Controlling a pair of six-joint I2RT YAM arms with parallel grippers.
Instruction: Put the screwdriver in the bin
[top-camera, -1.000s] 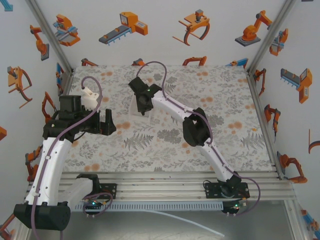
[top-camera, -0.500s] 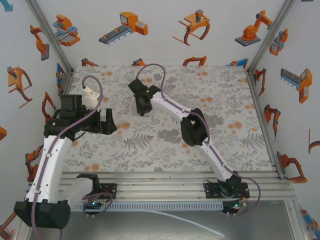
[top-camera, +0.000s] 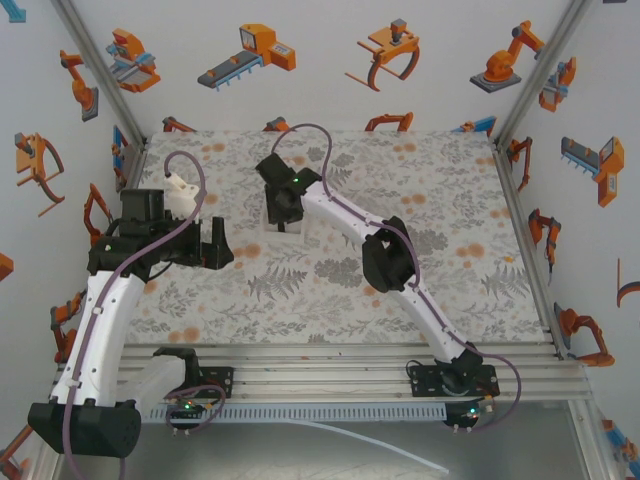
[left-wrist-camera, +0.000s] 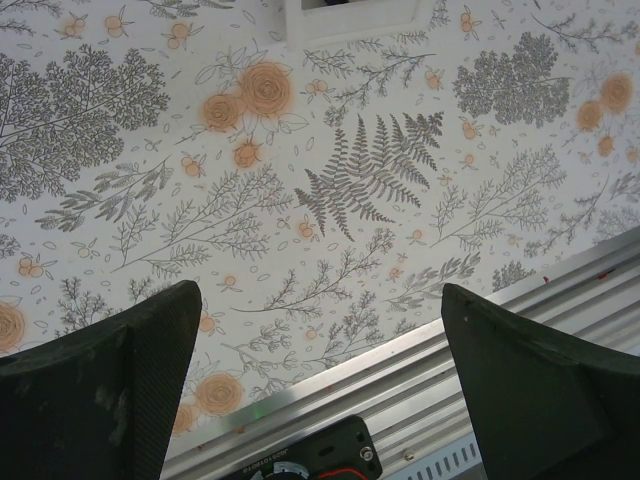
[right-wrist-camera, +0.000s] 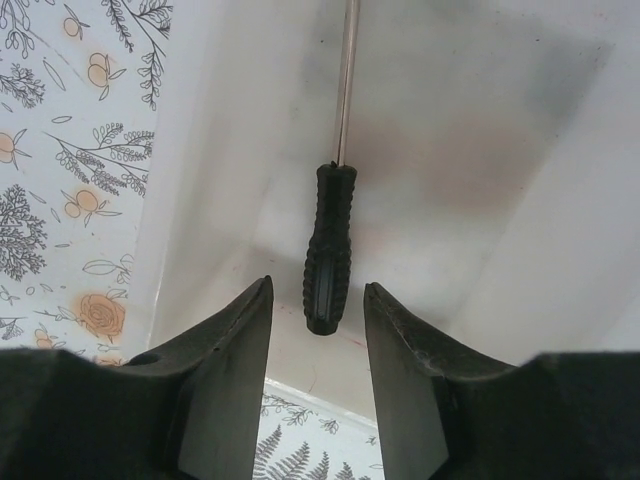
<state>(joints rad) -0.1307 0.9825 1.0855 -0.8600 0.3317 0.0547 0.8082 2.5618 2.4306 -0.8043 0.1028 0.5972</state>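
1. The table (top-camera: 450, 250) is covered by a cloth printed with ferns and orange flowers. An aluminium rail (top-camera: 330, 365) runs along its near edge, where both arm bases are bolted.
2. The right arm (top-camera: 400, 270) stretches diagonally from its base toward the far centre of the table. The right gripper (top-camera: 283, 210) points down over the bin.
3. The left arm (top-camera: 100, 310) rises along the left side of the table. The left gripper (top-camera: 213, 245) hangs above bare cloth, well apart from the bin. In its wrist view the fingers (left-wrist-camera: 100, 390) are spread wide, with nothing between them.
4. The bin (right-wrist-camera: 480, 150) is white and low-walled and sits on the cloth at the far centre of the table. One corner of it shows at the top edge of the left wrist view.
5. The screwdriver (right-wrist-camera: 328, 250) lies flat on the bin's floor. Its ribbed black handle is nearest the right wrist camera, and the thin shaft runs straight away from it.
6. The butt of the handle lies between the right gripper's fingers (right-wrist-camera: 220, 390) with a gap on either side — they are released, not clamped on it.
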